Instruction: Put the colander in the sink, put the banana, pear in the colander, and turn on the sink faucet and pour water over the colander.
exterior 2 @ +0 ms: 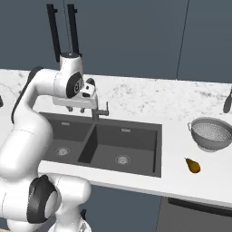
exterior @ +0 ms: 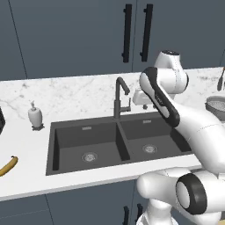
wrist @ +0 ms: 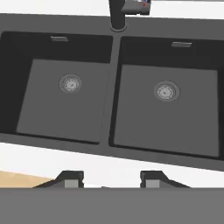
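- While the curved yellow banana (exterior: 8,166) lies on the marble counter (exterior: 66,94) at far left, the matte charcoal sink (wrist: 114,100) sits bare, two steel drains showing.
- The angular dark faucet (exterior: 119,97) rises behind the divider.
- The gripper (wrist: 112,179) hovers over the front rim, jaws parted, holding nothing.
- The perforated metal colander (exterior 2: 211,133) and teardrop pear (exterior 2: 193,165) rest apart on open counter, right.

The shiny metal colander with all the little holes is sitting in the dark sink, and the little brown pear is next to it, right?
Not quite. The silver perforated metal colander sits on the white marble counter, right of the dark charcoal double-basin sink, as the right base view shows. The small golden-brown pear is beside it.
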You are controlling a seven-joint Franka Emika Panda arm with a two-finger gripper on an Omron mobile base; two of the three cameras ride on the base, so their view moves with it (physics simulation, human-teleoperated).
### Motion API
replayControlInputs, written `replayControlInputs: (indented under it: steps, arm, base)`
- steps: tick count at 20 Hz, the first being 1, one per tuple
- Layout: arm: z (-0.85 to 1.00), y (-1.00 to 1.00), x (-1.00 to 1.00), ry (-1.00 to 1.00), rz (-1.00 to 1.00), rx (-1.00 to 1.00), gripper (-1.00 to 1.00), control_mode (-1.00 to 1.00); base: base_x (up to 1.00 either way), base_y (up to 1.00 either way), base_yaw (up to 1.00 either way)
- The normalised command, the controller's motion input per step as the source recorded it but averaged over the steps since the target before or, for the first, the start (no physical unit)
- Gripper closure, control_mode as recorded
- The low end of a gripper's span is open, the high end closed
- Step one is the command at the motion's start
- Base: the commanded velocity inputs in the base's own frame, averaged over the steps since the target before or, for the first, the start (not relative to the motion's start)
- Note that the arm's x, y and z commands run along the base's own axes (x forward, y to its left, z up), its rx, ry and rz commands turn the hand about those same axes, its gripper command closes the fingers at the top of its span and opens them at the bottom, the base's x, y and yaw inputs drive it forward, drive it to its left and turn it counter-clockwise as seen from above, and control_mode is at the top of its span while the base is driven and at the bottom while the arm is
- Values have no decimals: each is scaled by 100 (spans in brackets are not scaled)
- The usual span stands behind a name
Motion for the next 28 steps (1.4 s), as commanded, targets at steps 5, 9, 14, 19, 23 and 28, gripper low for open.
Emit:
replayControlInputs:
  steps: [5,9,14,19,23,28]
  arm:
    - [0,-1,-58,-6,0,0,-100,-100]
    - [0,0,-100,-12,0,-2,-100,-100]
    - [0,-3,-98,-4,0,-4,-100,-100]
    - [-2,-30,-45,-1,0,-2,-100,-100]
    - [0,-51,0,0,0,0,-100,-100]
    - [0,-55,3,0,0,-1,-100,-100]
  base:
    - [0,0,0]
    - [0,0,0]
    - [0,0,0]
    - [0,0,0]
    - [0,0,0]
    - [0,0,0]
